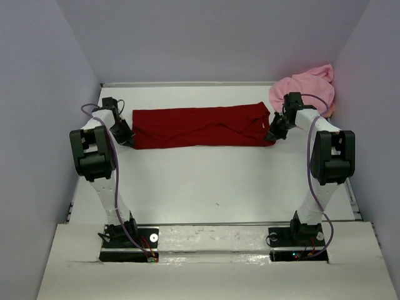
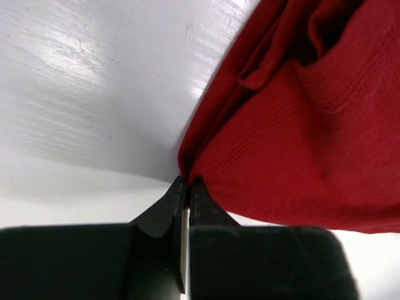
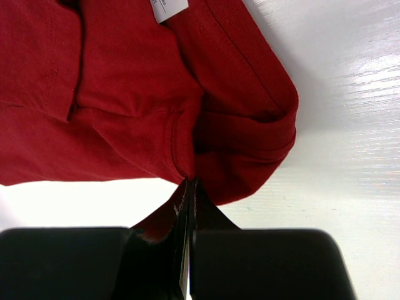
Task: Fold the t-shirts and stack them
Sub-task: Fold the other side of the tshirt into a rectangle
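The dark red t-shirt (image 1: pixel 200 125) lies as a long folded band across the far half of the table. My left gripper (image 1: pixel 128 141) is at its left end, jaws shut on the near left corner of the red cloth (image 2: pixel 300 125). My right gripper (image 1: pixel 271 136) is at the right end, pinching the near right corner by the collar (image 3: pixel 244 125). Up close, my left gripper (image 2: pixel 187 181) and right gripper (image 3: pixel 192 182) both show fingertips pressed together on fabric. The light pink t-shirt (image 1: pixel 306 87) sits crumpled in the far right corner.
The white table (image 1: pixel 206 181) is walled on three sides by pale panels. A white label (image 3: pixel 167 7) shows inside the red shirt's neck. Both arm bases stand at the near edge.
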Robot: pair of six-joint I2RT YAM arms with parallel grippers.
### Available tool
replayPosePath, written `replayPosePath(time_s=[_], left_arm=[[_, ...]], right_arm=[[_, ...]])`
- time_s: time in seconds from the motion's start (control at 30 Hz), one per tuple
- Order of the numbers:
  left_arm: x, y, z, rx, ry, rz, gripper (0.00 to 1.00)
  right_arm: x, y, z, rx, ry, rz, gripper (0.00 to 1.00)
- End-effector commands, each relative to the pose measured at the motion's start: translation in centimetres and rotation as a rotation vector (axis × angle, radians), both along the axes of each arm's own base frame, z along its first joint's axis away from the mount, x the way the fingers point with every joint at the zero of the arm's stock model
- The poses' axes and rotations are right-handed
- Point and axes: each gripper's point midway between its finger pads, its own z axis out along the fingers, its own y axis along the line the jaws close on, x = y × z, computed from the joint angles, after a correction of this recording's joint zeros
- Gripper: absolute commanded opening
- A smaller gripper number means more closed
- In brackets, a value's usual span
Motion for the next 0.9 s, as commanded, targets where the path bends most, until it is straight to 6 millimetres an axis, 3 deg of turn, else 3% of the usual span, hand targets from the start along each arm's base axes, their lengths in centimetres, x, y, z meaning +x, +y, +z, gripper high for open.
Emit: replayPosePath(time_s=[0.0,0.03,0.47,0.73,0.87], left_arm=[[0.0,0.3,0.0,0.004,0.004,0.005,0.04],[-0.1,0.4,0.1,0.009,0.007,0.008,0.00],[-1.7,3.4,0.8,0.051,0.028,0.073,0.00],[-1.8,3.9,0.9,0.048,0.028,0.084,0.00],[-1.8,3.9,0.7,0.047,0.030,0.082,0.00]], right_arm=[[1.6,-0.3,1.3,0.000,-0.067,0.000,0.00],[1.5,-0.3,1.3,0.000,-0.066,0.000,0.00],[2.6,-1.9,0.6,-0.067,-0.053,-0.011,0.00],[2.5,-4.6,0.2,-0.097,-0.033,-0.054,0.00],[2.1,-4.7,-0.2,-0.107,-0.015,-0.050,0.00]])
